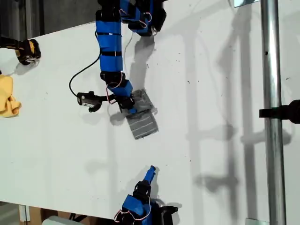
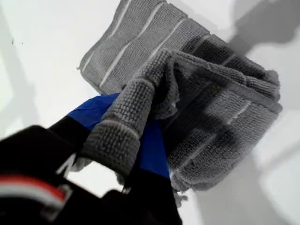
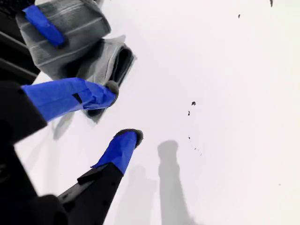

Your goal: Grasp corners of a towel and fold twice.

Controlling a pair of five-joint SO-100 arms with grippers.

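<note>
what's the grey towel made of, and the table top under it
The towel looks like soft terry or microfibre: a nubby looped pile, thin white woven stripes, limp folds draped over my first gripper. The table seems a smooth matte white board, laminate or painted; crisp shadows, no grain visible.

arms: blue segments, black joints | hands: my second hand (image 3: 123,111) blue-taped fingers (black behind) | cables: black, red-white

Nubby grey terry towel (image 2: 187,93), matt white table (image 1: 211,154), shiny metal pole (image 1: 271,117)
</note>
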